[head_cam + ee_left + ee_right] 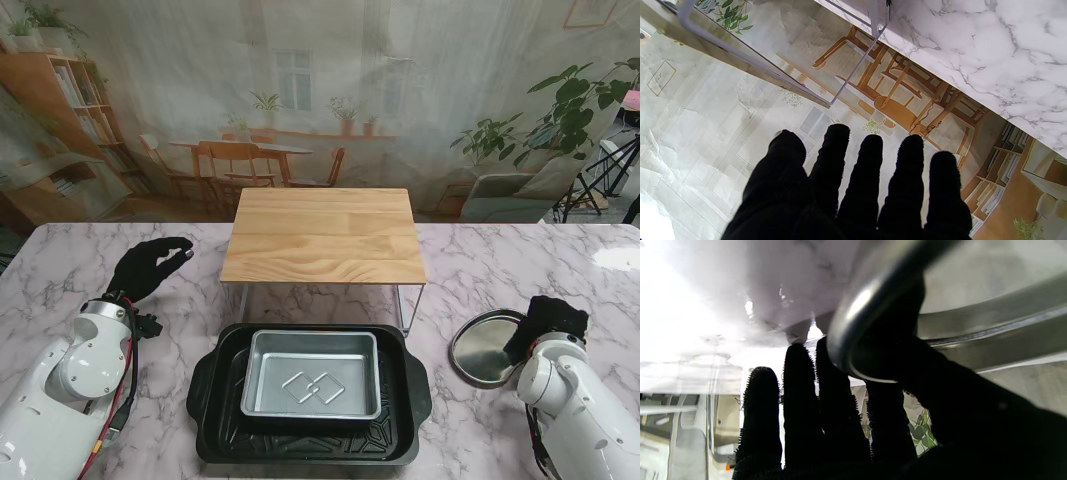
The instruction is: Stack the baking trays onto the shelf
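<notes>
We have no tray on the wooden shelf (pixel 322 236) yet: our right hand (pixel 548 318) is closing on the round tray (pixel 482 347), our left hand (pixel 148 266) hangs spread and empty, and the silver tray (pixel 312 374) sits nested in the black tray (pixel 215 385).

The left hand (pixel 147 265) hovers empty, its black-gloved fingers (pixel 867 166) straight and slightly apart. The right hand (pixel 545 322) points sideways with thumb and fingers (pixel 800 400) closing on a round metal tray's (pixel 483 345) rim.
</notes>
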Motion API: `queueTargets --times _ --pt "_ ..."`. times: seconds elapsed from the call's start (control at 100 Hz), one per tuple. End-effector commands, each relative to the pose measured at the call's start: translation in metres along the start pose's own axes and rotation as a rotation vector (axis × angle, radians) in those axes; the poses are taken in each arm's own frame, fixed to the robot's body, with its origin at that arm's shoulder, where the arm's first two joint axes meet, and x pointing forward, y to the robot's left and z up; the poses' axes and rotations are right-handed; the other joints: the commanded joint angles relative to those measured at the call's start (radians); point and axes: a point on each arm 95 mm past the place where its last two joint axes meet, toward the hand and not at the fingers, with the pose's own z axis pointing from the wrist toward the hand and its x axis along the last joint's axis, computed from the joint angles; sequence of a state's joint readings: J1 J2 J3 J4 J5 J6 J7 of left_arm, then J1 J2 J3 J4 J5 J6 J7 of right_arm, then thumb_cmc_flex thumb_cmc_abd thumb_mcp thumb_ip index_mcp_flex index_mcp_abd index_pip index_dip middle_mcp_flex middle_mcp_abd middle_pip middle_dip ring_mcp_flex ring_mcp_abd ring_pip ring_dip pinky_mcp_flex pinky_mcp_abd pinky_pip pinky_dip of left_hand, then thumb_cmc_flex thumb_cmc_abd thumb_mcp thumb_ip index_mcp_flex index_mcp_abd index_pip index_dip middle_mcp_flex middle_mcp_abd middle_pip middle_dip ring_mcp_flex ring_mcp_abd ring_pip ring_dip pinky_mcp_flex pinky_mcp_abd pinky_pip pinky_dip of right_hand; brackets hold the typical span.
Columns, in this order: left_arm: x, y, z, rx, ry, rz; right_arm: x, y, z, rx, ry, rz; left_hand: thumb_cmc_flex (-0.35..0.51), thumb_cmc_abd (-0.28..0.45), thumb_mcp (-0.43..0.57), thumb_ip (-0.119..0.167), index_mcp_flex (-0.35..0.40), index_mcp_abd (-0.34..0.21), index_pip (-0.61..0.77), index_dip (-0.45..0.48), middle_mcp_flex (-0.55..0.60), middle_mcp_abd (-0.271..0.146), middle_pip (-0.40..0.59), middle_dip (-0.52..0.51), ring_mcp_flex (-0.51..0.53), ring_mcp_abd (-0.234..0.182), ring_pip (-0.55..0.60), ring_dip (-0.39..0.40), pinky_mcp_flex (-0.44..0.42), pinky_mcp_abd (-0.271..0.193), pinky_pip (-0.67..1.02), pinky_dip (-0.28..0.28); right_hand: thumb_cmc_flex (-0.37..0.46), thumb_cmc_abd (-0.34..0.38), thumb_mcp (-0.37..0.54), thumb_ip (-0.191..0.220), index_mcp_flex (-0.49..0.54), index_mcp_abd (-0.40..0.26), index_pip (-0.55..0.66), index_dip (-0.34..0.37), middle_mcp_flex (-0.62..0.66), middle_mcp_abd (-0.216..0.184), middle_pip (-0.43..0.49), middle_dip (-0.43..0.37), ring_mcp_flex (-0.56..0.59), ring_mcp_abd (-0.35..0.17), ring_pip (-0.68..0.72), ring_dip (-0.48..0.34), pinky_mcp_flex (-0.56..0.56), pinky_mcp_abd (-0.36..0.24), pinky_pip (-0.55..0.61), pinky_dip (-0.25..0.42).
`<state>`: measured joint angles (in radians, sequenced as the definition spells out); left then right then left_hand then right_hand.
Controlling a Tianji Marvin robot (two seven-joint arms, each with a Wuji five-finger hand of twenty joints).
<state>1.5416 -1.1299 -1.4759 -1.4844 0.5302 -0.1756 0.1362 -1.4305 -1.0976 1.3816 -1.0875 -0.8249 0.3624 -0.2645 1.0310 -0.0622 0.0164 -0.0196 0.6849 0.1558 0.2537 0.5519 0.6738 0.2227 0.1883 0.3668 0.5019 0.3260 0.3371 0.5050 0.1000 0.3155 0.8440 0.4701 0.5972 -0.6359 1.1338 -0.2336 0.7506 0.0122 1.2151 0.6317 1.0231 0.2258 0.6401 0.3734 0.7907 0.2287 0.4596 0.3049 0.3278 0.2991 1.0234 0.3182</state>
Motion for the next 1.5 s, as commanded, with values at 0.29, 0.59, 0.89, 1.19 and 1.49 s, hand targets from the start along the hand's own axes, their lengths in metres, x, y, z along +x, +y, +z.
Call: queueTargets --times 0.29,0.59,0.89,1.19,1.49 --pt "0.000 0.003 0.000 -0.012 -0.003 -0.002 -0.004 -0.023 -0.017 0.156 -0.015 0.205 0.031 0.055 -0.021 0.028 -0.026 0.006 -0.001 -0.004 -0.007 0.000 0.020 0.012 -0.038 -0.001 -0.007 0.006 -0.016 -0.010 -0.020 0.012 0.164 0.124 -0.154 0.022 -0.134 0.009 0.174 0.072 -0.098 0.039 0.298 0.103 0.449 0.031 0.087 0.022 0.324 0.105 0.170 -0.026" --pt "0.000 0.005 0.001 -0.013 -0.006 -0.005 -0.014 -0.023 -0.022 0.194 -0.050 0.250 0.035 0.057 -0.020 0.029 -0.027 0.007 -0.001 -0.005 -0.008 0.000 0.023 0.012 -0.037 0.000 -0.005 0.006 -0.014 -0.012 -0.019 0.012 0.209 0.129 -0.232 0.010 -0.133 -0.014 0.132 0.061 -0.035 0.061 0.340 0.137 0.514 -0.043 0.346 0.135 0.490 0.099 0.282 -0.069" --pt "0.001 0.006 0.002 -0.022 -0.008 -0.004 -0.023 -0.023 -0.026 0.197 -0.068 0.334 0.035 0.058 -0.021 0.028 -0.026 0.008 0.000 -0.005 -0.008 0.001 0.025 0.012 -0.038 0.001 -0.005 0.006 -0.015 -0.011 -0.019 0.010 0.207 0.099 -0.208 0.011 -0.146 -0.043 0.097 0.086 0.024 0.057 0.392 0.190 0.519 -0.082 0.524 0.189 0.551 0.091 0.328 -0.042" --pt "0.001 0.007 0.002 -0.026 -0.009 -0.004 -0.027 -0.003 -0.029 0.152 -0.050 0.433 0.035 0.059 -0.021 0.028 -0.024 0.010 0.001 -0.005 -0.009 0.001 0.025 0.012 -0.038 0.000 -0.004 0.006 -0.015 -0.012 -0.019 0.009 0.208 0.068 -0.165 0.006 -0.129 -0.055 0.090 0.102 0.067 0.071 0.442 0.234 0.523 -0.116 0.648 0.231 0.603 0.090 0.366 -0.015" --pt "0.001 0.007 0.002 -0.026 -0.009 -0.004 -0.040 0.028 -0.033 0.086 -0.018 0.444 0.036 0.059 -0.021 0.028 -0.023 0.011 0.001 -0.005 -0.009 0.003 0.025 0.012 -0.038 0.002 -0.004 0.006 -0.014 -0.013 -0.019 0.008 0.208 0.053 -0.148 0.004 -0.111 -0.065 0.083 0.107 0.086 0.074 0.443 0.249 0.523 -0.126 0.676 0.240 0.620 0.087 0.372 -0.011"
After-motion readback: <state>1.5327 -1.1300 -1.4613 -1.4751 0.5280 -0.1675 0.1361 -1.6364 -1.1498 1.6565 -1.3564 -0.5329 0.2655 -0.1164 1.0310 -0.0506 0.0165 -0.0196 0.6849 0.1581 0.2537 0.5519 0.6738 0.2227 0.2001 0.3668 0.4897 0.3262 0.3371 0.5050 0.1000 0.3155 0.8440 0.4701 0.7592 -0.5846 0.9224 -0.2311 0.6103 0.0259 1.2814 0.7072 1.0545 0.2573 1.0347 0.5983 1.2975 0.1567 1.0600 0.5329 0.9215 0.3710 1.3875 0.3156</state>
